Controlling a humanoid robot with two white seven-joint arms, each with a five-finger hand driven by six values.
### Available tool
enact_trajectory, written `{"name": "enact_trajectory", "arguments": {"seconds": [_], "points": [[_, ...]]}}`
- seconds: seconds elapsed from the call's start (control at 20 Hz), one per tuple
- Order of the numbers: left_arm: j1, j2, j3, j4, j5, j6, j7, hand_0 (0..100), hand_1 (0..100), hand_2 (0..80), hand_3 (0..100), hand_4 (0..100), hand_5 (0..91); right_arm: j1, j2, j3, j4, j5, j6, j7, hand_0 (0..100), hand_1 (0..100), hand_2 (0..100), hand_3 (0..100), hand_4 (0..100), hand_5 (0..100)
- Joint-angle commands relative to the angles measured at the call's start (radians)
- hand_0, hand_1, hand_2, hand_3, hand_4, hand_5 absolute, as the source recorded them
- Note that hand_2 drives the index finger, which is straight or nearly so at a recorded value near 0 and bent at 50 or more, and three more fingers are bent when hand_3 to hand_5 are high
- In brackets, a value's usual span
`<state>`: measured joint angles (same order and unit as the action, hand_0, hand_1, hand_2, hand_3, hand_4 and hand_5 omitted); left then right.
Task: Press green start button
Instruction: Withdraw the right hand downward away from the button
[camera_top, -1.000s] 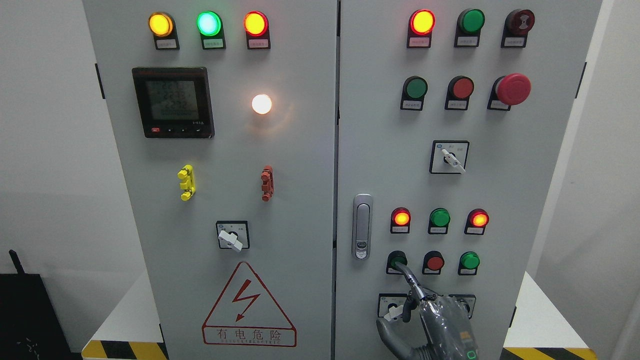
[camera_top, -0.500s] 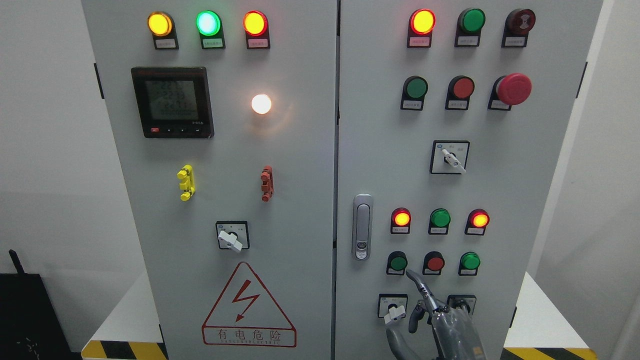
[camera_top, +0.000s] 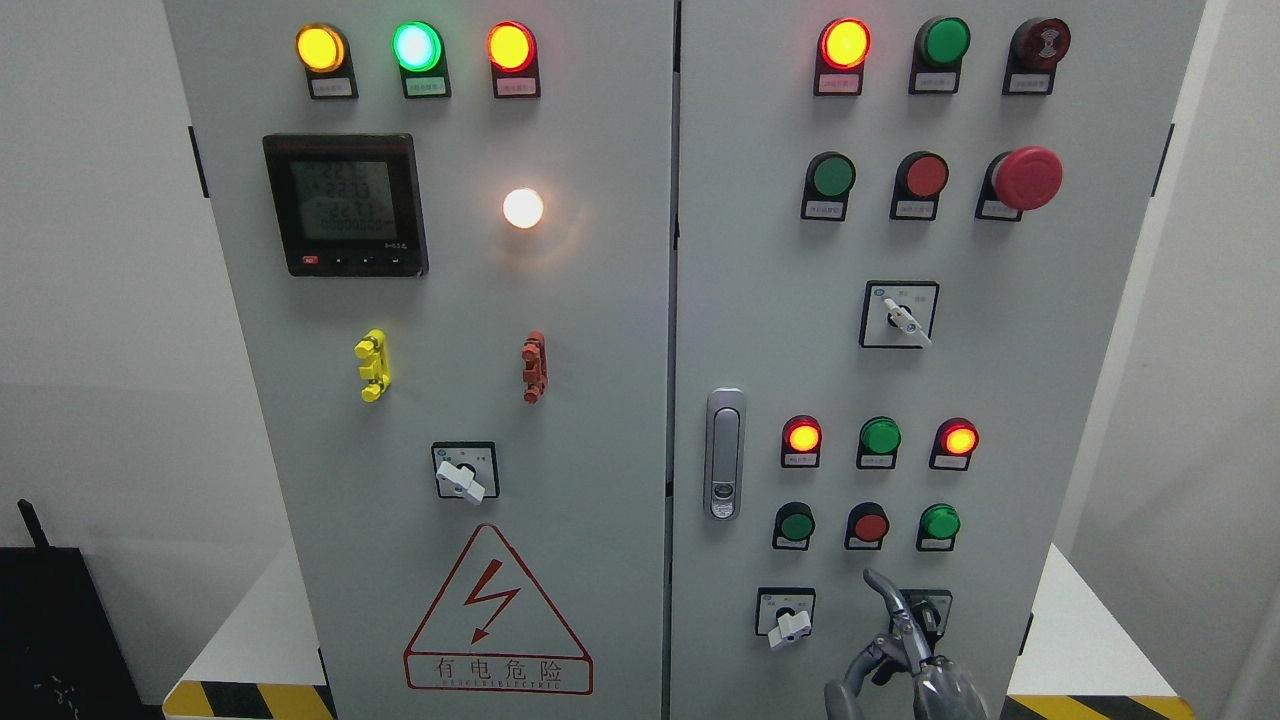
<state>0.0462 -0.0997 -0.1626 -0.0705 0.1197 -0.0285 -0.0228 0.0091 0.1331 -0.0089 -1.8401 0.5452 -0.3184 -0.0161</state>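
Cabinet: grey, two doors, seen front-on.

Left door: three lit lamps along the top, yellow, green, orange-red; meter with a dim display below them; white lamp glowing to its right; yellow clip and red clip at mid height; rotary switch; warning triangle at the bottom.

Right door: latch near its left edge; emergency stop at upper right; selector in the middle.

Green button: right door, lower button row, leftmost of three, with a red button and a brighter green button to its right. Nothing touches it.

Right robot hand: enters at the bottom edge, below and to the right of the green button and clear of it. Index finger extended upward, the others curled in; holds nothing. Fingertip lies below the red button, just beside the lower right switch. Lower left switch stands apart from the hand.
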Motion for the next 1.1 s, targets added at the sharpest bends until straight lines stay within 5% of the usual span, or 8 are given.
{"name": "enact_trajectory", "arguments": {"seconds": [0.0, 0.2, 0.4, 0.55, 0.95, 1.05], "points": [[0.0, 0.0, 0.0, 0.0, 0.0, -0.001, 0.0, 12, 56, 0.0, 0, 0, 0.0, 0.063, -0.001, 0.075, -0.103, -0.169, 0.007, -0.001, 25, 7, 0, 64, 57, 47], [0.0, 0.0, 0.001, 0.001, 0.0, -0.001, 0.0, 12, 56, 0.0, 0, 0, 0.0, 0.113, -0.003, 0.109, -0.117, -0.281, 0.009, -0.001, 25, 7, 0, 58, 47, 33], [0.0, 0.0, 0.0, 0.0, 0.0, -0.001, 0.0, 12, 56, 0.0, 0, 0, 0.0, 0.155, -0.004, 0.129, -0.125, -0.367, 0.009, 0.007, 25, 7, 0, 25, 18, 10], [0.0, 0.0, 0.0, 0.0, 0.0, -0.001, 0.0, 12, 56, 0.0, 0, 0, 0.0, 0.167, -0.004, 0.139, -0.125, -0.415, 0.01, 0.025, 24, 7, 0, 10, 1, 0], [0.0, 0.0, 0.0, 0.0, 0.0, -0.001, 0.0, 12, 56, 0.0, 0, 0, 0.0, 0.175, -0.004, 0.142, -0.119, -0.504, 0.041, 0.03, 19, 6, 0, 0, 0, 0], [0.001, 0.0, 0.0, 0.0, 0.0, -0.001, 0.0, 12, 56, 0.0, 0, 0, 0.0, 0.175, -0.004, 0.144, -0.117, -0.521, 0.045, 0.06, 18, 6, 0, 0, 0, 0]]}}
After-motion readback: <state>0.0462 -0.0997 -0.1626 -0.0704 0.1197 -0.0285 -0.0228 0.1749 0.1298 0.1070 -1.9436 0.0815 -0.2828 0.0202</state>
